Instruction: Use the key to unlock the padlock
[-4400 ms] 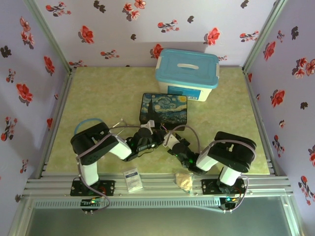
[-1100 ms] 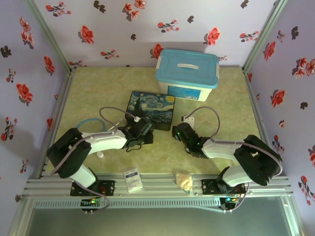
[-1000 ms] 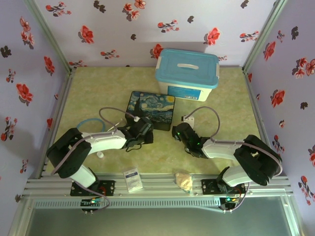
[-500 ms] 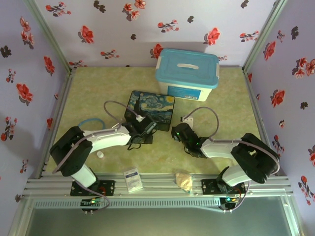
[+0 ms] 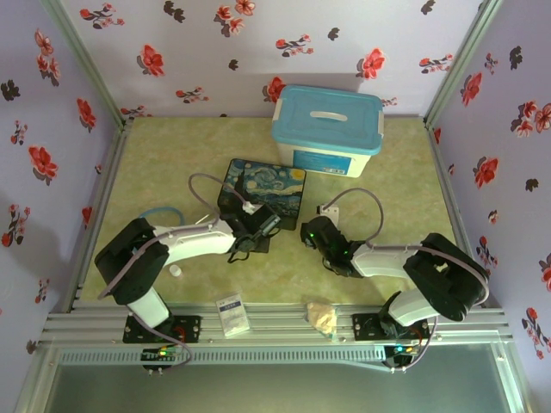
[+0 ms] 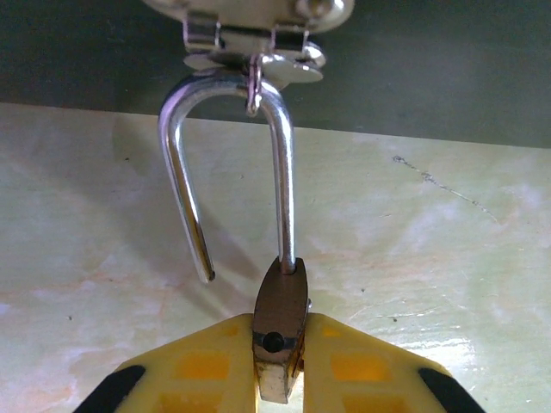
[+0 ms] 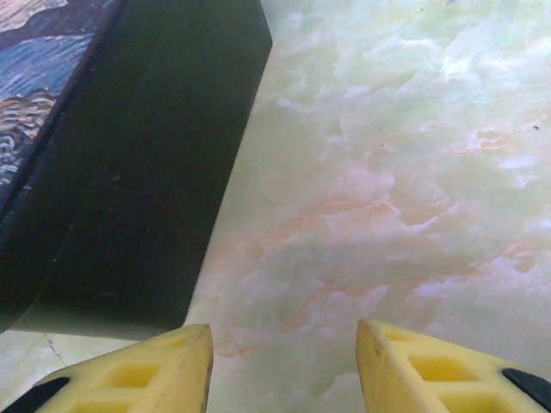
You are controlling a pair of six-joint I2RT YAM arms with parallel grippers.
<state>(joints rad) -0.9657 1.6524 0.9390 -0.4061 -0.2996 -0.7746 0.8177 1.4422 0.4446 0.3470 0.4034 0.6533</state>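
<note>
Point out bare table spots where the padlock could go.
Bare: the far-left stretch between the left wall and the painted box, and the right side between the blue-lidded bin and the right rail. Crowded: before the box, around the left end effector and right end effector, and the near edge by the white packet.

We see blue-lidded bin (image 5: 327,120) upper centre; painted box (image 5: 277,185) mid-frame; white packet (image 5: 231,315), beige wad (image 5: 322,317) near bottom.

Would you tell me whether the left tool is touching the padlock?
Touching. The left wrist view shows the padlock pinched by its body between the yellow fingers of the left tool.
</note>
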